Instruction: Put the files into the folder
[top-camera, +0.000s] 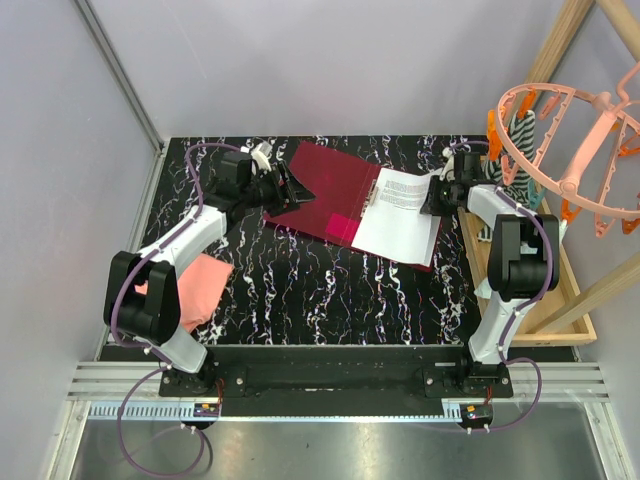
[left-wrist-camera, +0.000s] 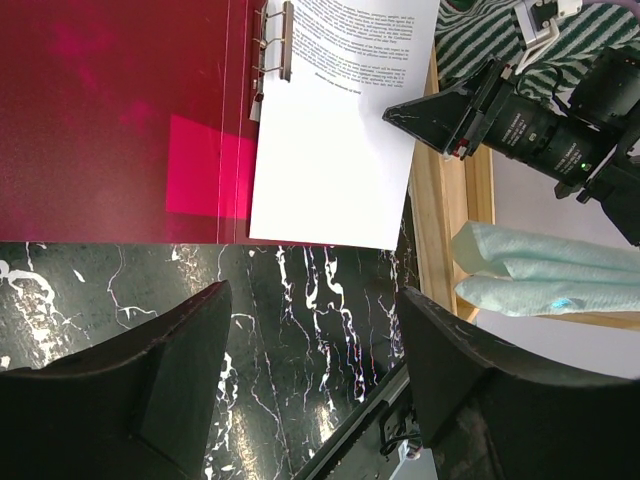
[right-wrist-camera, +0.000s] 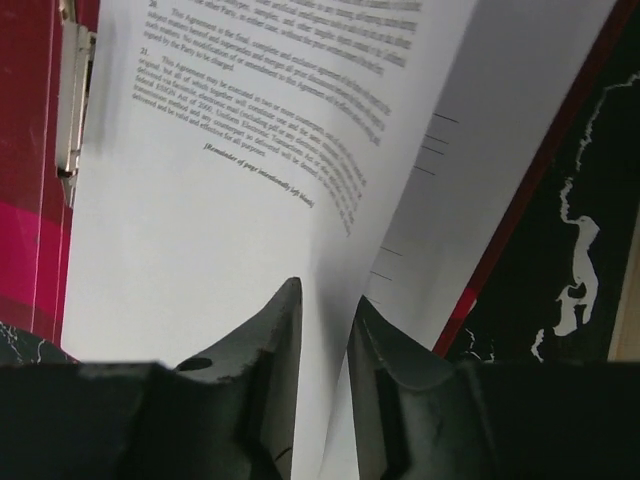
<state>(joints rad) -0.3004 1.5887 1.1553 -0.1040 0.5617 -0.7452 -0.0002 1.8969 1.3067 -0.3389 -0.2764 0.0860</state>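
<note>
The dark red folder lies open at the back middle of the table, with a metal clip at its spine. The files, white printed sheets, lie on its right half and also show in the left wrist view. My right gripper is at the sheets' right edge. In the right wrist view its jaws stand nearly closed on the lifted edge of the top sheet. My left gripper is open and empty at the folder's left edge, above its left cover.
A pink folded cloth lies at the left by my left arm. A wooden frame along the right holds a striped cloth and pale green folded cloth. A peach hanger rack hangs above it.
</note>
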